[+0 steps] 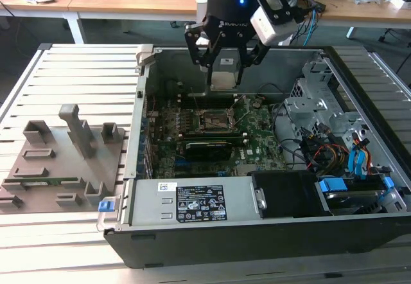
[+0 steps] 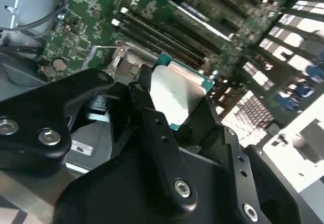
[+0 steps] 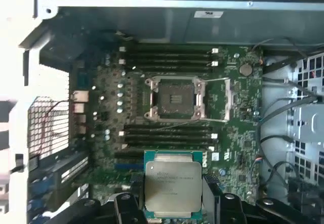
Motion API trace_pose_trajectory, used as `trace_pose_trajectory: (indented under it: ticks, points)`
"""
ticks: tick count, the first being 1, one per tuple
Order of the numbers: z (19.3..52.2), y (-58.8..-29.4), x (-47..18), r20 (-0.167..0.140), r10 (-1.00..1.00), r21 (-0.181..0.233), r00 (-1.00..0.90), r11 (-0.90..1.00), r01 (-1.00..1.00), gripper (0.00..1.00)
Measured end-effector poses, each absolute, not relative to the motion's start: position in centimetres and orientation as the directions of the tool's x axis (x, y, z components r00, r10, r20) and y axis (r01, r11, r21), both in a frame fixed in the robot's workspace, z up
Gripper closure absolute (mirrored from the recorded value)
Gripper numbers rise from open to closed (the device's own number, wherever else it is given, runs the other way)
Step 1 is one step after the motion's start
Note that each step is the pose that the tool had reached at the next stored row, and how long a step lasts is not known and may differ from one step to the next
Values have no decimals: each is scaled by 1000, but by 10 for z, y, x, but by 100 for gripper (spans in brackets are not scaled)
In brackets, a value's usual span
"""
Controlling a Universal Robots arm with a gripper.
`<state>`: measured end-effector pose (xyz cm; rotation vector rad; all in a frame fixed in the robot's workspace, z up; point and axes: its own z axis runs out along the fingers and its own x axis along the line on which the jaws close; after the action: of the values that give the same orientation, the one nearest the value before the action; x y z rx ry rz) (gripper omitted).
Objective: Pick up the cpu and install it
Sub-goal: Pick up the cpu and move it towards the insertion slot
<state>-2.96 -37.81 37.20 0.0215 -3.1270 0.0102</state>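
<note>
My gripper [image 1: 221, 71] hangs over the open computer case [image 1: 148, 168], shut on the cpu [image 1: 222, 73], a thin silvery square with a green rim. In both wrist views the cpu [image 3: 172, 186] [image 2: 178, 95] sits between two black fingers [image 2: 147, 102] that press on its opposite edges. The motherboard socket [image 3: 175, 98] [image 1: 214, 121] lies below with its metal frame open and its dark centre bare. The cpu is held in the air above the board, short of the socket and a little toward the case's back wall.
A grey plastic tray [image 1: 58, 162] with slots and posts lies on the slatted table at the exterior view's left. Inside the case are the power supply [image 1: 199, 204], a metal drive cage [image 1: 318, 101] and coloured cables [image 1: 324, 149] at the exterior view's right.
</note>
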Motion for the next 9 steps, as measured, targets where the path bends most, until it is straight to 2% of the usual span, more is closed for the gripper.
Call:
trace_pose_trajectory:
  ticks: [9]
  points:
    - [354,-347,-4,15,-17,-6,-1000,1000,-17,45]
